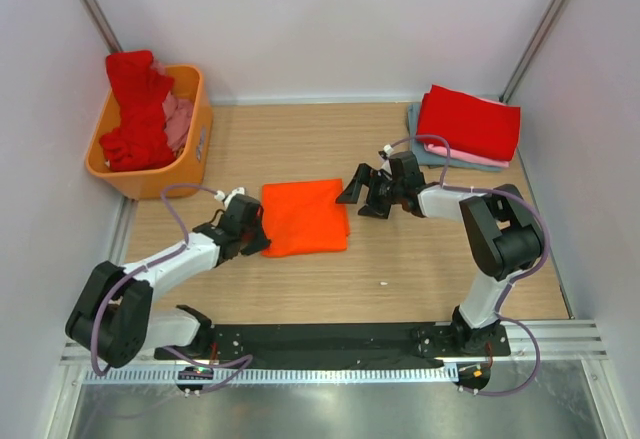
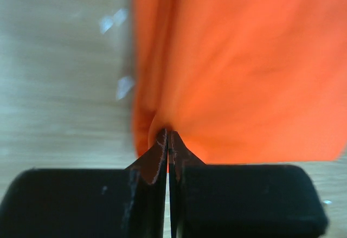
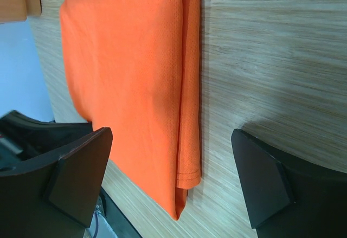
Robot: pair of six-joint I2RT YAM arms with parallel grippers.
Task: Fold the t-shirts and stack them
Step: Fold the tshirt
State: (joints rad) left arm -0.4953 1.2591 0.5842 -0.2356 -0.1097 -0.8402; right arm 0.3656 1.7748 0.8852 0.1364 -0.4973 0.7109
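Observation:
A bright orange t-shirt [image 1: 304, 217] lies folded into a rectangle on the wooden table [image 1: 400, 269], mid-left. My left gripper [image 1: 262, 242] is shut on its near left corner; in the left wrist view the cloth [image 2: 244, 59] is pinched between the closed fingertips [image 2: 169, 136]. My right gripper [image 1: 362, 195] is open and empty just right of the shirt's far right edge; the right wrist view shows the folded edge [image 3: 135, 75] between the spread fingers [image 3: 81, 173]. A stack of folded shirts, red on top [image 1: 470, 121] over pink and grey-blue, sits at the back right.
An orange plastic basket [image 1: 190, 154] at the back left holds crumpled red [image 1: 135, 109] and pink [image 1: 178, 119] shirts. White walls enclose the table on three sides. A metal rail runs along the near edge.

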